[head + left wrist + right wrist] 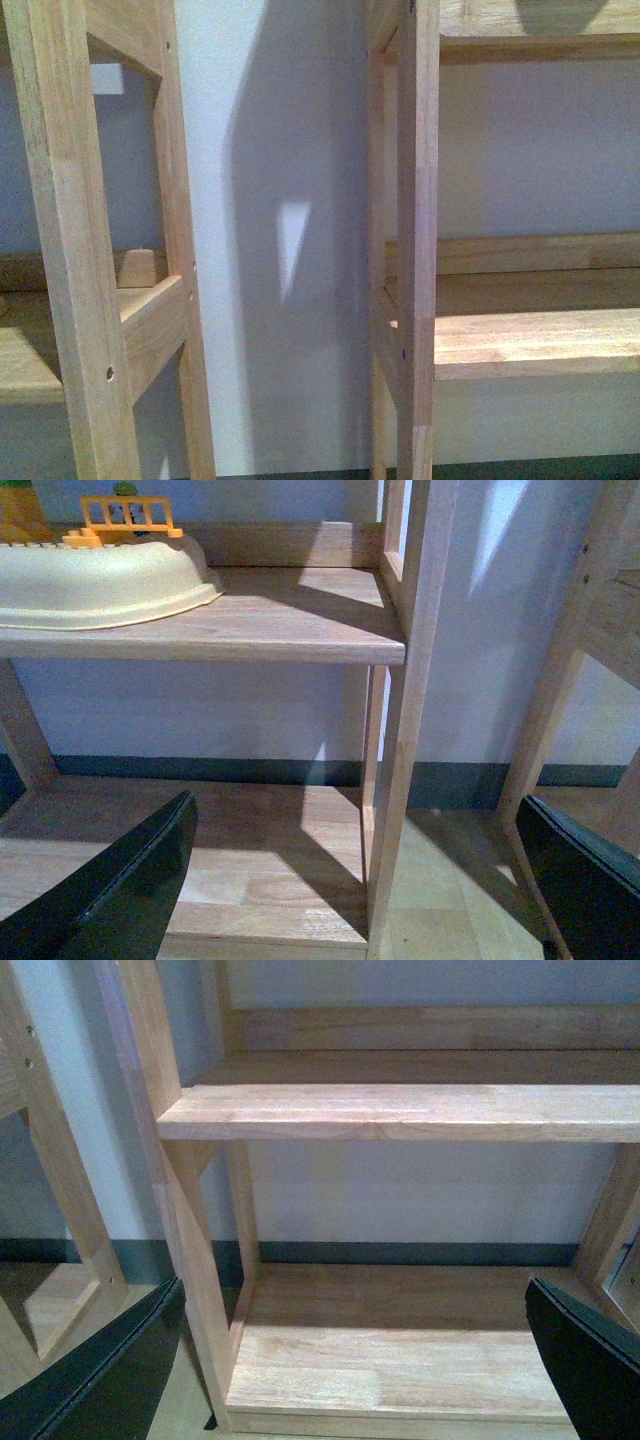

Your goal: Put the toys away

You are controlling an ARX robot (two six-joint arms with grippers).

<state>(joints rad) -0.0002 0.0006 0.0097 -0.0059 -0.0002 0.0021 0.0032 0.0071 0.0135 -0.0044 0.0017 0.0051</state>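
- Our left gripper (pixel 360 880) and right gripper (pixel 355 1360) both hang with black fingers spread, holding nothing;
- the plush toy shows in no view;
- risk: we clip the pale wooden shelf upright (pixel 415 240) while searching.

We see our left gripper (pixel 365 880) and our right gripper (pixel 360 1360) each with black fingers spread wide apart and nothing between them, while neither arm shows in the front view.
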